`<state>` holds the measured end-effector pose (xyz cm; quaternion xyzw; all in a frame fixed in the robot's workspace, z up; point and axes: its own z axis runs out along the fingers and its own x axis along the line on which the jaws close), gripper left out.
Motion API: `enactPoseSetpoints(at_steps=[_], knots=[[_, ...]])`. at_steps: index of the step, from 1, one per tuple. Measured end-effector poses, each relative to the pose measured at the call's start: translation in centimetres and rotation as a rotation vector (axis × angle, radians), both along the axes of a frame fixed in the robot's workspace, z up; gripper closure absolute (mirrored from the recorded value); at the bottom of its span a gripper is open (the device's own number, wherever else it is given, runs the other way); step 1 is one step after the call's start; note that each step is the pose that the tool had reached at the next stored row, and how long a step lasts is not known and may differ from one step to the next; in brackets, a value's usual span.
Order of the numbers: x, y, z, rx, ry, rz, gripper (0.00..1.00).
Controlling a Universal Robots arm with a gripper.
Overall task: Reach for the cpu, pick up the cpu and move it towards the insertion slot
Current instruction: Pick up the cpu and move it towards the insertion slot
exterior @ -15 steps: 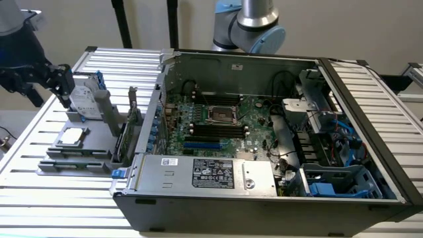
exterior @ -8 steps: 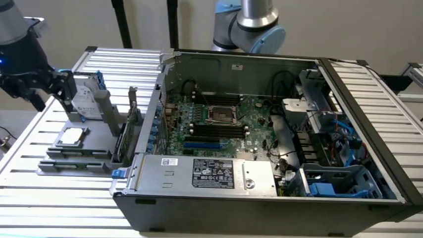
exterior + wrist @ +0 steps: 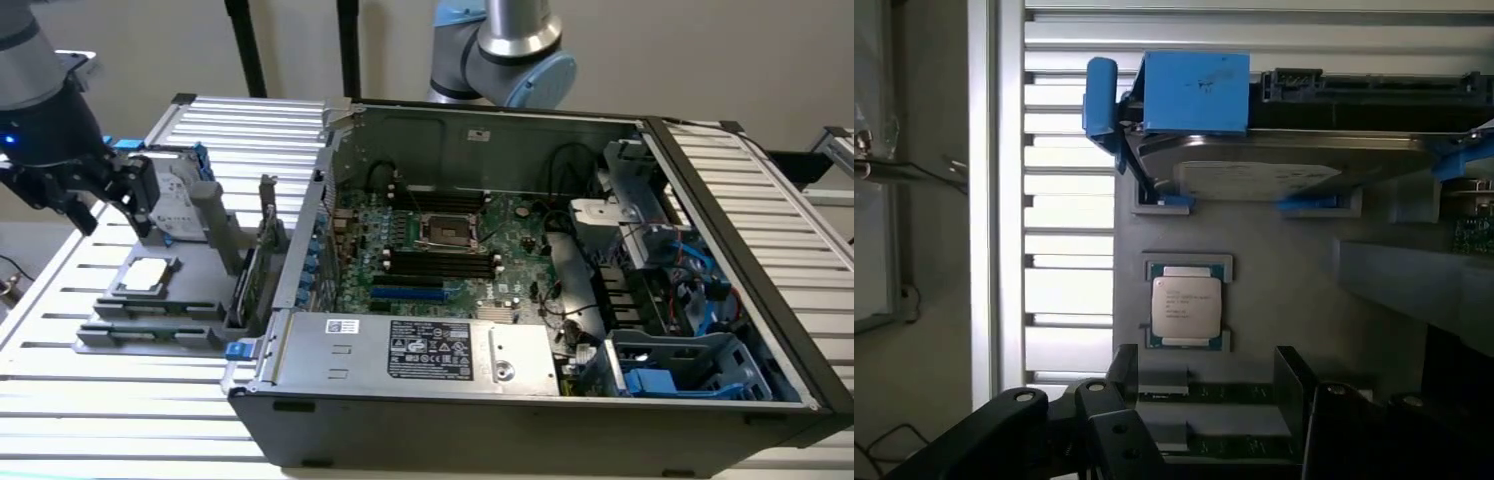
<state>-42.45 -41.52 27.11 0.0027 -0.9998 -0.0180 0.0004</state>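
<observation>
The cpu (image 3: 144, 275) (image 3: 1186, 307), a small flat square chip with a silver-grey top, lies in a shallow seat on a grey fixture plate (image 3: 120, 325) outside the computer case. My gripper (image 3: 107, 208) (image 3: 1206, 388) hangs above and behind the chip, apart from it, open with nothing between its dark fingers (image 3: 1294, 385). The insertion slot (image 3: 447, 229), a square socket with a shiny metal frame and dark centre, sits on the green motherboard inside the open case, well toward the exterior view's right of the chip.
An upright silver hard drive with blue rails (image 3: 180, 200) (image 3: 1274, 165) stands on the fixture just beyond the cpu, close to my gripper. Memory sticks (image 3: 1199, 395) lie on the fixture's near part. The case wall (image 3: 287, 250) separates the fixture from the motherboard. A slatted metal table (image 3: 80, 400) carries everything.
</observation>
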Motion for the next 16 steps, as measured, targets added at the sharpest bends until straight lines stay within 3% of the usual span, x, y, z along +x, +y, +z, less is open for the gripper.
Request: enactPoseSetpoints(at_steps=[16], knots=[[0.0, -0.06, -2.92, -0.0001, 0.0, 0.0, 0.35]])
